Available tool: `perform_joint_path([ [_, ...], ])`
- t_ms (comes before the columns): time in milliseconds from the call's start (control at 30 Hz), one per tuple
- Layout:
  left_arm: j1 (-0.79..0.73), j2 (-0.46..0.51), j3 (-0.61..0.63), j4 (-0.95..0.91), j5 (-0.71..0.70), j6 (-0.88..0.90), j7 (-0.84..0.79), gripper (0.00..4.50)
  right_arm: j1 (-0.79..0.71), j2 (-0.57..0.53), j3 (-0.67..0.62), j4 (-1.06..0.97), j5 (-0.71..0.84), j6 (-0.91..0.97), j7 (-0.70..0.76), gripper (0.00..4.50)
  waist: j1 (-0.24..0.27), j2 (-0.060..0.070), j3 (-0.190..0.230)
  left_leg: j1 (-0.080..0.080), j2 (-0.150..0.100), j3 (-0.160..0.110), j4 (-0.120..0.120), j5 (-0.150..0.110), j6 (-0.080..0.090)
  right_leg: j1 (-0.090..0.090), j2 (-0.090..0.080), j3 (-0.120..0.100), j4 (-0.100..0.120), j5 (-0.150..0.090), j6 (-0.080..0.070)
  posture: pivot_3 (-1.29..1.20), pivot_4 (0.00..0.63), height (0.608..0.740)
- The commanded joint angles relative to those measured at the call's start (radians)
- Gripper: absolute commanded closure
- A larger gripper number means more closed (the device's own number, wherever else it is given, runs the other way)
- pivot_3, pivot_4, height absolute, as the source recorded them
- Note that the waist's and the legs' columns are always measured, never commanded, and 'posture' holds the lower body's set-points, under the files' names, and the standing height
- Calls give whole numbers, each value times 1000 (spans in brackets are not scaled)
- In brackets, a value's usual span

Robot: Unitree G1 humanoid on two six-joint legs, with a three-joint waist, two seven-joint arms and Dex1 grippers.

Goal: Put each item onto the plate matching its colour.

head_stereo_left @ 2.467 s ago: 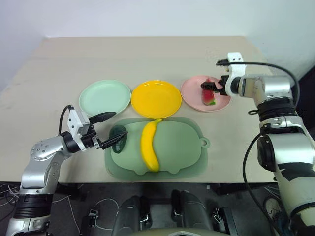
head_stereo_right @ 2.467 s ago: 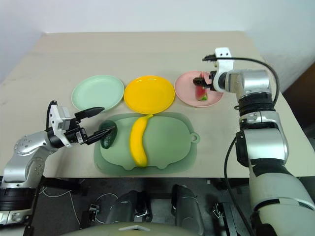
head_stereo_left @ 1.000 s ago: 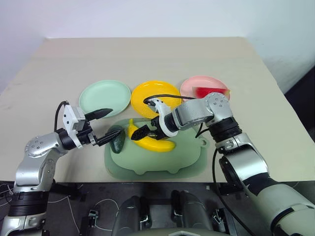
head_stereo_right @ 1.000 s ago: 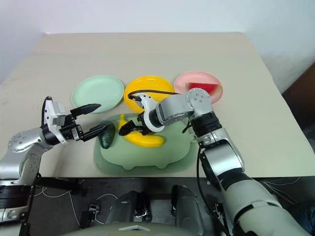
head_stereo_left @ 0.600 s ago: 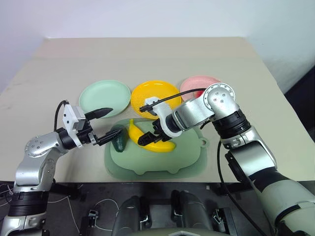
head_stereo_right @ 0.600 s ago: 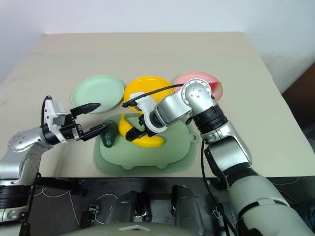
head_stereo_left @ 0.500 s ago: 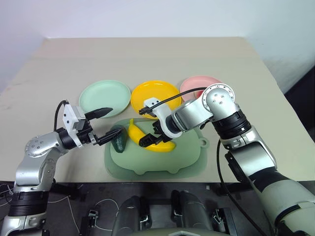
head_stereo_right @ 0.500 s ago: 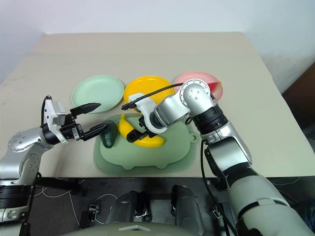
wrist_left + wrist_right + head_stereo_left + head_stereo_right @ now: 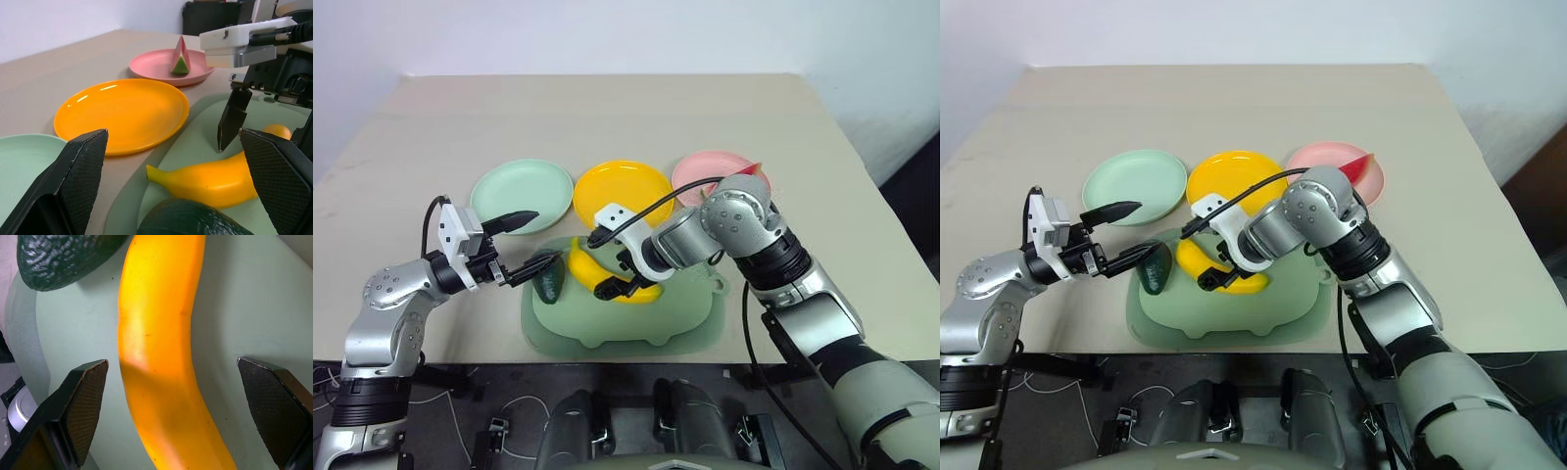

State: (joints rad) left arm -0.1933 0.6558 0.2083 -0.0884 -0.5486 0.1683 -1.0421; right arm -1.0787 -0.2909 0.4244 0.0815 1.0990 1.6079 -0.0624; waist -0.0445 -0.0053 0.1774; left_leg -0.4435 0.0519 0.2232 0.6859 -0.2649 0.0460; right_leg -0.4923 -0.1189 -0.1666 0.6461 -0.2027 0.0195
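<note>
The yellow banana [image 9: 607, 278] lies across the sage-green mat [image 9: 656, 323], its stem end close to the dark green avocado [image 9: 548, 282]. My right gripper [image 9: 623, 275] points down over the banana and is open. In the right wrist view the banana [image 9: 156, 357] runs between the two fingers [image 9: 84, 406], which stand clear of its sides. Open and empty, my left gripper [image 9: 540, 237] hovers level just left of the avocado. The watermelon wedge [image 9: 181, 55] stands on the pink plate [image 9: 156, 64]. The yellow plate [image 9: 624, 193] and the green plate [image 9: 522, 191] hold nothing.
The three plates stand in a row behind the mat, on a beige table [image 9: 607, 113]. My right forearm [image 9: 734, 220] crosses in front of the pink plate and hides part of it. The mat's front edge lies near the table's front edge.
The right arm left the watermelon on the pink plate and swung over to the banana, which got turned crosswise. In the last second its wrist rolled over the banana. The left gripper stayed put.
</note>
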Motion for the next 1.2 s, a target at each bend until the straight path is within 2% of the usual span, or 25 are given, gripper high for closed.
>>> perform_joint_path([
  [33, -1, 1, 6, -19, 2, -17, -4, 0, -1, 10, -3, -46, -47, 6, 56, 638, 0, 0, 0, 0, 0, 0, 0, 0, 0, 0, 0, 0, 0, 0, 0, 0, 150, 696],
  [200, -2, 0, 7, -1, 6, -28, -14, 0, 2, 14, -1, -62, -103, 6, 104, 2299, 0, 0, 0, 0, 0, 0, 0, 0, 0, 0, 0, 0, 0, 0, 0, 0, 150, 696],
  [367, -5, -5, 14, 23, 2, -41, -29, 0, 2, 13, 2, -68, -145, 6, 146, 2299, 0, 0, 0, 0, 0, 0, 0, 0, 0, 0, 0, 0, 0, 0, 0, 0, 150, 696],
  [467, -4, -7, 15, 35, 4, -52, -37, 0, -4, 14, -13, -65, -175, 6, 170, 2636, 0, 0, 0, 0, 0, 0, 0, 0, 0, -1, 0, 0, 0, 0, 0, 0, 150, 696],
  [533, -4, -8, 16, 36, 3, -55, -38, 0, -11, 12, -30, -70, -195, 6, 184, 2673, 0, 0, 0, 0, 0, 0, 0, 0, 0, -1, 0, 0, 0, 0, 0, 0, 150, 696],
  [633, -7, -8, 16, 35, 1, -53, -37, 0, -44, -25, -65, -104, -208, 6, 242, 2673, 1, 0, 0, -1, 0, 0, 0, 0, 0, -1, -1, 0, 0, 0, 0, 0, 150, 696],
  [733, -4, -8, 18, 30, -1, -52, -37, 0, -80, -28, -157, -87, -209, 6, 289, 2673, 0, 0, 0, -1, 0, 0, 0, 0, 0, -1, -1, 0, 0, 0, 0, 0, 150, 696],
  [800, -3, -13, 16, 24, -3, -46, -29, 0, -122, -70, -161, -61, -254, -65, 350, 2673, 0, 0, 0, -1, 0, 0, 0, 0, 0, -2, -1, 0, 0, 0, 0, 0, 150, 696],
  [867, 0, -19, 9, 16, 0, -43, -22, 0, -155, -111, -118, -11, -324, -155, 416, 2673, 0, 0, 0, -1, 0, 0, 0, 0, 0, -2, 0, 0, 0, 0, 0, 0, 150, 696],
  [933, 2, -21, 7, 9, 0, -39, -17, 0, -194, -107, -100, 97, -386, -232, 476, 2673, 0, 0, 0, -1, 0, 0, 0, 0, 0, -1, 0, 0, -1, 0, 0, 0, 150, 696],
  [1200, 2, -23, 8, -8, 5, -31, 0, 0, -341, 37, -38, 635, -685, -609, 640, 2673, -4, 0, 0, -1, 0, 2, -1, 0, 0, -3, 1, 0, 1, 0, 0, 0, 150, 696],
])
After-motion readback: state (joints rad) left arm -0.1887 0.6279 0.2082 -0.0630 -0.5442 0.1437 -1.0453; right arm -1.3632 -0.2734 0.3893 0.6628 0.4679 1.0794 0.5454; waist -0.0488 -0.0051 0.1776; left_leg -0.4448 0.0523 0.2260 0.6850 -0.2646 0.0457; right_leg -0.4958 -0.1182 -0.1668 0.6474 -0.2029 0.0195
